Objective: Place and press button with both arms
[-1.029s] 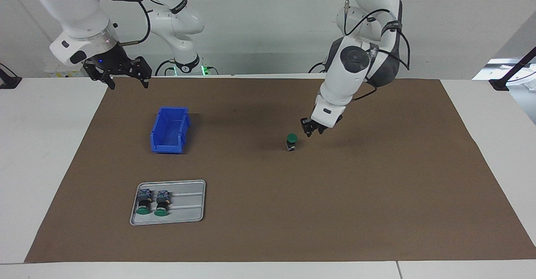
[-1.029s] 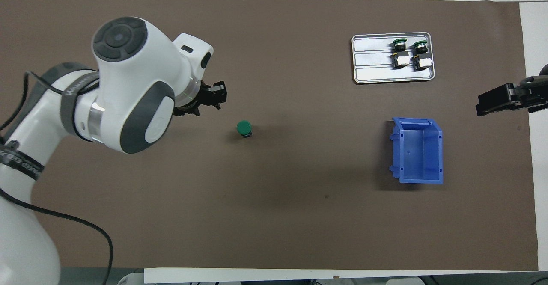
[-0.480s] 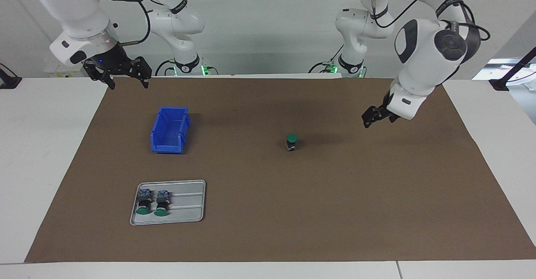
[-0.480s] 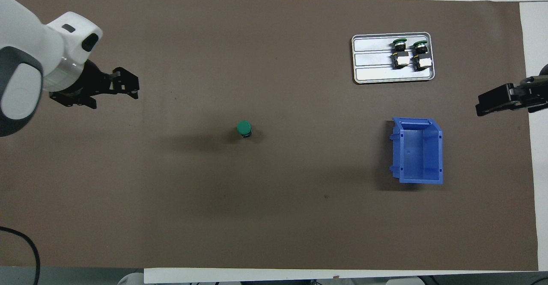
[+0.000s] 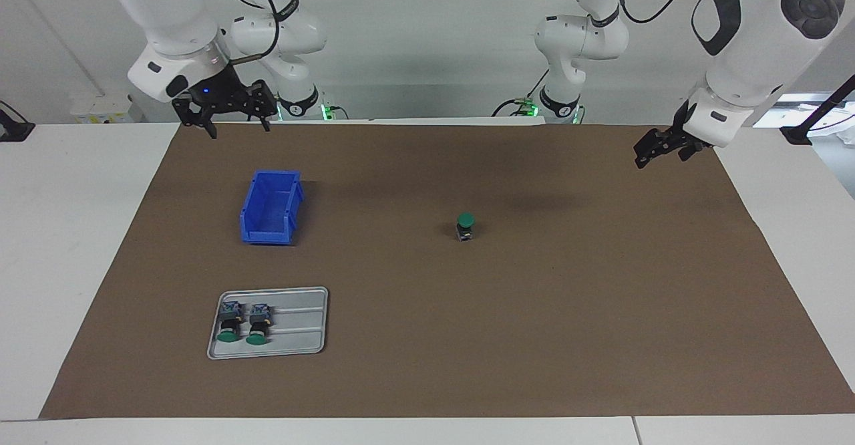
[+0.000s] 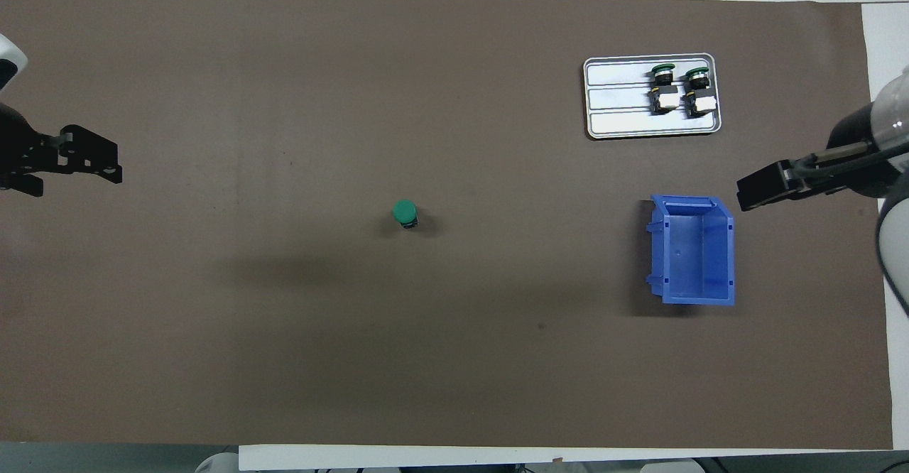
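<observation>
The right claw [image 5: 239, 129] hangs with its jaws spread and nothing between them, over the brown mat [image 5: 534, 311], well apart from the button [image 5: 465, 226] toward the right arm's end of the tabletop [image 5: 67, 231]. The blue bin [image 5: 267, 236] sits on the mat about level with the button, also toward the right arm's end. The grey tray [image 5: 300, 325] lies farther from the robots than the button, at that same end. Two spare switches [image 5: 230, 325] lie side by side in the tray, their green caps pointing away from the robots.

The button stands upright and alone near the middle of the mat, green cap up, touched by neither arm. The left claw [image 5: 660, 158] is raised over the mat at the left arm's end, well apart from the button, jaws apart and empty.

The mat covers most of the white tabletop, leaving pale strips at both ends. A plain light wall [image 5: 434, 31] rises where the arm bases [image 5: 558, 101] stand.

Only the facing view shows the bases, the wall and the button's dark body under its cap. From overhead the button [image 6: 404, 211] is mostly a round green disc, the claws and parts of the white arms enter at the sides, and the switches' pale terminal ends show.
</observation>
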Tool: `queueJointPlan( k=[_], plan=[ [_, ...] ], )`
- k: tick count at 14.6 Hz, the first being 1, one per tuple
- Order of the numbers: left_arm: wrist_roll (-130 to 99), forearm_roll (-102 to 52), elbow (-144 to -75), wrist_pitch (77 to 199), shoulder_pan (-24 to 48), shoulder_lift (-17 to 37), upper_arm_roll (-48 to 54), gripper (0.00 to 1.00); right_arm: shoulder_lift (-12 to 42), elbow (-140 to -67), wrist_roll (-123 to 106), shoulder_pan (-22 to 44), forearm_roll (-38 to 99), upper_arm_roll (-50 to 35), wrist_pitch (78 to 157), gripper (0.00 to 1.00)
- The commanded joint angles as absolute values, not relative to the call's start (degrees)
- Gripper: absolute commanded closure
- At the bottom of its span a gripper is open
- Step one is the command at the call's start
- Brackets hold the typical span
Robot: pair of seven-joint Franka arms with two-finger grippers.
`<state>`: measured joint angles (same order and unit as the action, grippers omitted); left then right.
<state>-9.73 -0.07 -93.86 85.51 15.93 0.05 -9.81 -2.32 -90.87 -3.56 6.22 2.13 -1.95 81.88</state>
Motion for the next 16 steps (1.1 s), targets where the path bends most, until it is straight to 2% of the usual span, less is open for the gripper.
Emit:
queueJointPlan(
  k=[1,5,9,12,16],
  plan=[
    [-8.5,0.9,-92.2,82.0,15.9,-0.3,-10.1,0.01,-2.5,-92.3,0.1,11.2,6.3,-2.5,88.1,0.01],
    [-8.7,0.9,-92.8,81.8,15.9,-1.1,-10.0,0.0,5.2,-88.7,17.4,24.6,6.8,-2.5,96.2,0.01],
    [-9.3,0.8,-92.5,82.5,15.9,-1.1,-9.9,0.0,24.3,-72.7,34.6,37.3,4.7,-2.5,101.8,0.01],
    [-8.6,0.8,-92.4,83.8,15.2,-1.1,-10.0,0.0,27.7,-74.0,35.7,41.7,0.2,-2.5,110.6,0.01],
    [-8.3,0.9,-92.4,83.8,13.9,-1.1,-10.0,0.0,29.6,-82.2,31.4,41.2,-4.4,-2.6,123.4,0.01]
  ],
)
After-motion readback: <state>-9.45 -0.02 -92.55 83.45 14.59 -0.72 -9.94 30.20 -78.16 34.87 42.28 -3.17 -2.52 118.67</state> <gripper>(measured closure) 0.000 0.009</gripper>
